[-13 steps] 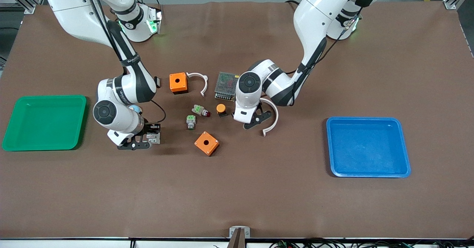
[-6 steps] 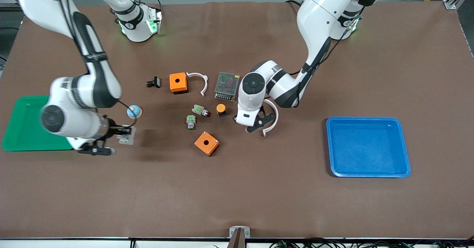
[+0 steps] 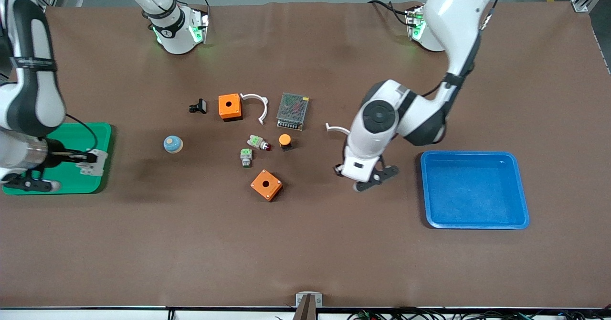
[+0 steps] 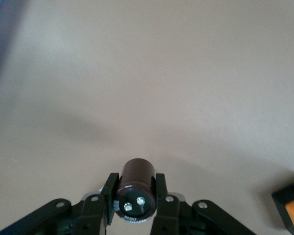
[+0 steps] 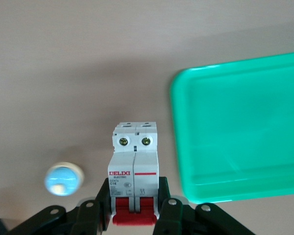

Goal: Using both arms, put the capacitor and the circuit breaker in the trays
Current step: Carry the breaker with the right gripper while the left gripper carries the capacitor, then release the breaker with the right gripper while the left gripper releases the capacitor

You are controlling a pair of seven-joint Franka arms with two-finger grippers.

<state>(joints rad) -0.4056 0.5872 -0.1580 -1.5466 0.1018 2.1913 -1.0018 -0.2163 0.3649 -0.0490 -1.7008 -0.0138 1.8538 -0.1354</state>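
My left gripper (image 3: 370, 176) is in the air over bare table between the nearer orange box (image 3: 266, 185) and the blue tray (image 3: 475, 189). In the left wrist view it (image 4: 134, 196) is shut on the capacitor (image 4: 135, 183), a dark cylinder lying between the jaws; the front view hides it. My right gripper (image 3: 79, 161) is shut on the circuit breaker (image 3: 94, 162), held over the green tray's (image 3: 81, 138) edge that faces the table's middle. In the right wrist view my right gripper (image 5: 134, 203) clamps the white breaker (image 5: 134, 161) at its red levers, with the green tray (image 5: 240, 127) beside it.
Mid-table lie a second orange box (image 3: 230, 106), a white curved clip (image 3: 255, 105), a mesh-topped power supply (image 3: 292, 111), an orange-capped button (image 3: 285, 141), two green-topped parts (image 3: 258, 142) (image 3: 246, 156), a black clip (image 3: 198, 106) and a blue-topped button (image 3: 173, 144). Another white clip (image 3: 336, 129) shows beside the left arm.
My right gripper has carried the circuit breaker from mid-table to over the green tray's edge. My left gripper has lifted from beside the orange-capped button and moved toward the blue tray.
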